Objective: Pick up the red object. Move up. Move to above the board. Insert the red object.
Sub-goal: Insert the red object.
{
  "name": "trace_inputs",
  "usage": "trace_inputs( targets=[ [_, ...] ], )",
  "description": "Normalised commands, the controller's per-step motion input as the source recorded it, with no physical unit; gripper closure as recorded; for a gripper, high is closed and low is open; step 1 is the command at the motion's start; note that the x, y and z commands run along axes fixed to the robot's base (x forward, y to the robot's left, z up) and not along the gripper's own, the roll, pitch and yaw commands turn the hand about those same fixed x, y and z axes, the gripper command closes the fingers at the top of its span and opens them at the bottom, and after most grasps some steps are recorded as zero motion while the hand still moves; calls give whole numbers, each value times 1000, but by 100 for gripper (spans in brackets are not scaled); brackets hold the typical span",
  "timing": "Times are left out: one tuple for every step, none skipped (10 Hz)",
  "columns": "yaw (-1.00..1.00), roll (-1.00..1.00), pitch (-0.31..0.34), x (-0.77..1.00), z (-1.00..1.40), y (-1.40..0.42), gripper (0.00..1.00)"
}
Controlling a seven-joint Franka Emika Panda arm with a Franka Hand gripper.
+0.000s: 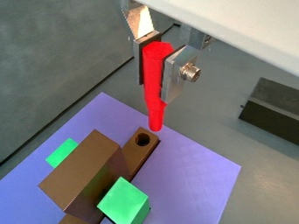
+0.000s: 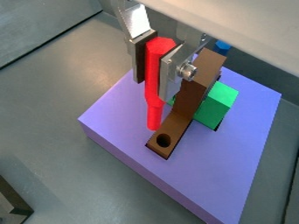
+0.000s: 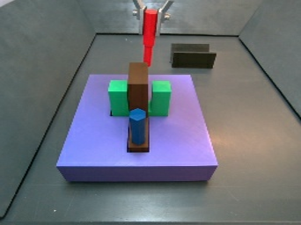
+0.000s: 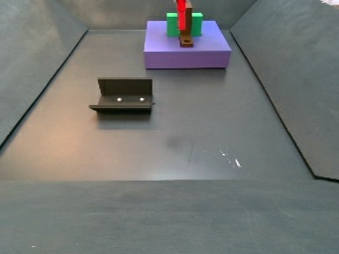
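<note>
Alignment between peg and hole was what the coming move turned on. The gripper (image 1: 158, 48) hung above the board (image 1: 100, 166), its silver fingers (image 1: 179, 72) clamped on the upper part of the red object (image 1: 155, 87), which pointed straight down with its long axis upright. In both wrist views the red tip sat just above, and apart from, the open round hole (image 1: 142, 138) at the near end of the brown bar; in a wrist view (image 2: 152, 112) the tip seemed to lie slightly off to one side of the hole (image 2: 163, 140), though how much of that was camera angle could not be told.

In a side view the gripper (image 3: 152, 10) was high over the far end of the board (image 3: 137, 88), which ran lengthwise across the purple slab (image 3: 177, 145) between two green blocks (image 3: 118, 97). The blue hexagonal peg (image 3: 137, 125) already stood in the hole at the opposite end, well apart from the red one (image 3: 150, 39).

By my reading, the carry to above the board was done and the insertion was left: a straight descent along the peg's own axis, with perhaps a small sideways correction first. The fixture (image 4: 123, 95) stood on the floor, well apart from all this.
</note>
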Motion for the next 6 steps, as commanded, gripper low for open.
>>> trace_inputs(
  targets=[
    [0, -147, -67, 0, -163, -83, 100],
    [0, -139, -81, -86, -246, -111, 100],
    [0, -157, -83, -91, -237, -74, 100],
    [0, -161, -79, 0, -206, 0, 100],
    [0, -110, -63, 0, -231, 17, 100],
    [0, -113, -60, -20, -211, 0, 100]
  ],
)
